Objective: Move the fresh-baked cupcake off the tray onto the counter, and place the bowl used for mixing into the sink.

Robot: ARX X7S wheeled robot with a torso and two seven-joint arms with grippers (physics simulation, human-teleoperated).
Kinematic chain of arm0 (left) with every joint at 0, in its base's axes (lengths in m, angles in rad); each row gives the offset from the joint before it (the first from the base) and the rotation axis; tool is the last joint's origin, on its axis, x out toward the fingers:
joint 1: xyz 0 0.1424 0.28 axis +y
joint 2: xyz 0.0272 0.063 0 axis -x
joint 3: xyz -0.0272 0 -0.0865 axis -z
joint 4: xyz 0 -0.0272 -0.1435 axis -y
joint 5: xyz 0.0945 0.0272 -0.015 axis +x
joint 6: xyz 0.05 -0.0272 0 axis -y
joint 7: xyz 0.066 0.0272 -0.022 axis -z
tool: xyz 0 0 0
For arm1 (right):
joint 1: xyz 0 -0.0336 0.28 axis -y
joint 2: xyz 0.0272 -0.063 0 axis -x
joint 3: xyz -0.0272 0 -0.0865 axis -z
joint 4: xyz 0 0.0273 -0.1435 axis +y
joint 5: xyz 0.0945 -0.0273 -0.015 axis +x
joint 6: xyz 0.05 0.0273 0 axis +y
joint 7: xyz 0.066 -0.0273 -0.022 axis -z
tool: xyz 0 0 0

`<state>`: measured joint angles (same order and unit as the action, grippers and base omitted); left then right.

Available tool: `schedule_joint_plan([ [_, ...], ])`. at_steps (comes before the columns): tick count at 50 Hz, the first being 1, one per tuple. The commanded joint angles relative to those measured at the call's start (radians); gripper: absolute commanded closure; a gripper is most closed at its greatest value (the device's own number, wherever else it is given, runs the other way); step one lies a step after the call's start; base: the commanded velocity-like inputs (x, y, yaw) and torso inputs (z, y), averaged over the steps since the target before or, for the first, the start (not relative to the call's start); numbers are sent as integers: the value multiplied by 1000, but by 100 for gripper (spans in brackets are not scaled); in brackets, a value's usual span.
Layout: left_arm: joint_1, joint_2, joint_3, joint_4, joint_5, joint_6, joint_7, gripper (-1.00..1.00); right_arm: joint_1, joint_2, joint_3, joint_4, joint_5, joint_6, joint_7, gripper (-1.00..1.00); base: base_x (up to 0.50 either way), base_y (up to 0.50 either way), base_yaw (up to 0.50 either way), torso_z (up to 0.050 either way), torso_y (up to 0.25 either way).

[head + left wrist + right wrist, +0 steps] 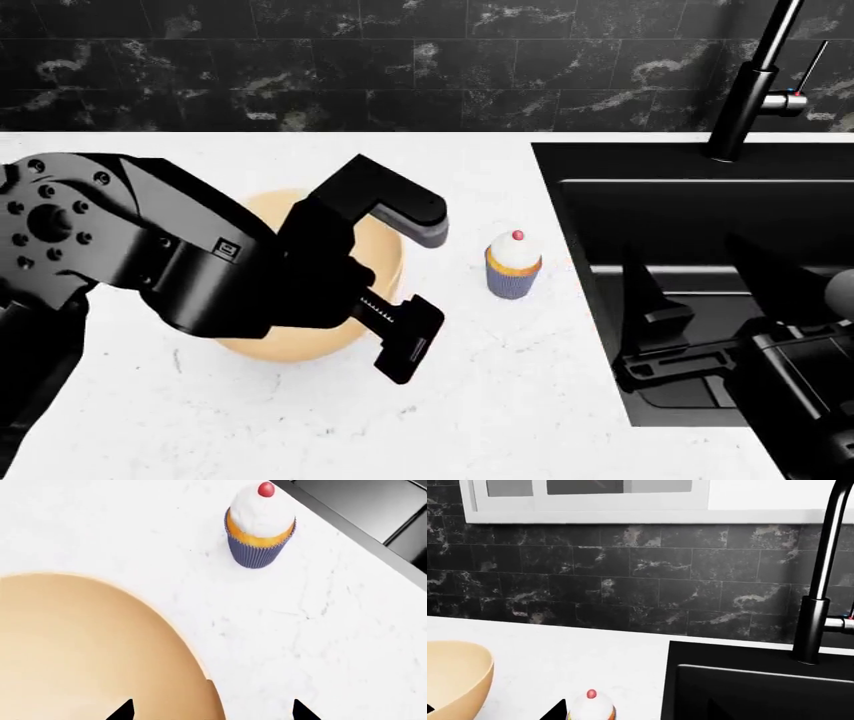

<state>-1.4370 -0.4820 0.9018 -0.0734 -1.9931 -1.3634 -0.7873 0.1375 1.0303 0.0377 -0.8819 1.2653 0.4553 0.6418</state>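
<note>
The cupcake [514,264], purple wrapper, white frosting and a red cherry, stands upright on the white counter [534,400] just left of the black sink [694,165]. It also shows in the left wrist view as the cupcake [259,527] and low in the right wrist view as the cupcake [590,709]. The tan bowl [287,340] sits on the counter under my left arm. My left gripper [213,712] is open, one fingertip over the bowl [87,650] and the other over bare counter, straddling its rim. My right gripper [721,300] hangs open over the sink, empty. The tray is out of view.
A tall black tap [747,90] rises at the sink's back right. A black tiled wall [334,60] closes the counter's far side. The sink's rim [347,532] runs close beside the cupcake.
</note>
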Motion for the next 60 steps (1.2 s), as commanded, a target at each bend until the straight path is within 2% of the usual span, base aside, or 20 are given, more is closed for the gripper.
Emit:
schedule_joint_plan([
  [1, 32, -4, 9, 1, 24, 13, 26, -100, -21, -2, 11, -1, -8, -11, -7, -100, 0, 0, 0, 0, 0],
  [24, 43, -3, 27, -11, 62, 28, 62, -100, -30, -4, 13, 7, -16, -14, -12, -100, 0, 0, 0, 0, 0],
  [25, 40, -2, 30, -14, 68, 25, 64, 100, -30, -4, 13, 7, -15, -15, -12, -100, 0, 0, 0, 0, 0],
  [37, 32, -4, 44, -7, 83, 20, 74, 100, -40, -7, 15, 17, -28, -18, -15, -100, 0, 0, 0, 0, 0],
  [47, 8, -33, 45, 28, 40, 31, 12, 100, -41, -7, 18, 14, -26, -19, -11, -100, 1, 0, 0, 0, 0],
  [60, -171, -38, 42, 45, -28, -6, -64, 100, -54, 1, 38, 2, -26, -28, -8, -100, 0, 0, 0, 0, 0],
])
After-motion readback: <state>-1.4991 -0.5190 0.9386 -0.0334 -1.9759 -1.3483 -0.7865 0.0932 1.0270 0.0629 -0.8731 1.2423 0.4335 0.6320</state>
